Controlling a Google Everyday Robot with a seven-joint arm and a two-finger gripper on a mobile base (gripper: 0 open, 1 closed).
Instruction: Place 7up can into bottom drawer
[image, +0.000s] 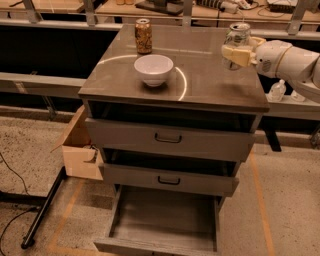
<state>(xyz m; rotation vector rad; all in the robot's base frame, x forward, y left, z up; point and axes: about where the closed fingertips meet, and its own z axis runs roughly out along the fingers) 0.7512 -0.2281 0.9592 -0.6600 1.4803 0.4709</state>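
Note:
The 7up can (237, 37), pale silver with a silver top, is above the right rear part of the cabinet top (200, 75). My gripper (235, 54) comes in from the right on a white arm and is shut on the can, holding it upright well above the surface. The bottom drawer (165, 220) is pulled open at the cabinet's foot, showing a bare grey wood-grain floor.
A white bowl (153, 69) stands mid-top, a brown-gold can (143, 36) behind it at the rear left. Two upper grey drawers (169, 140) with dark handles stick out slightly. A cardboard box (80, 147) sits left of the cabinet on the floor.

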